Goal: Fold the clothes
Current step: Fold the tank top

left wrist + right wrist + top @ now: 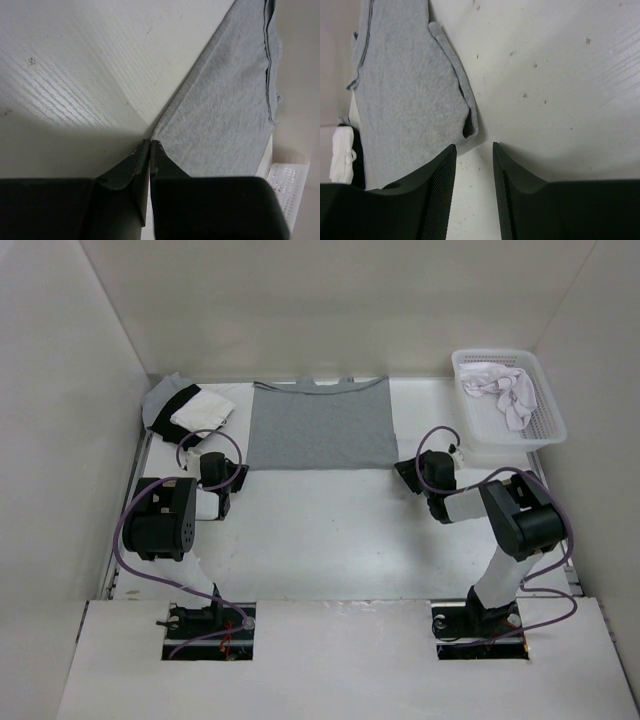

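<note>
The clothes (320,425), a grey sleeveless top, lie spread flat at the back middle of the table, neck toward the far wall. My left gripper (243,473) sits low at their near left corner. In the left wrist view its jaws (150,142) are pressed together with the very tip of the grey fabric (225,110) meeting them. My right gripper (402,471) is at the near right corner. In the right wrist view it (474,146) stands open over bare table, and the folded-over corner of the fabric (410,100) lies just ahead of its left finger.
A white basket (545,410) holding a crumpled white garment (505,388) stands at the back right. A stack of black, white and grey clothes (185,405) lies at the back left. White walls close in on three sides.
</note>
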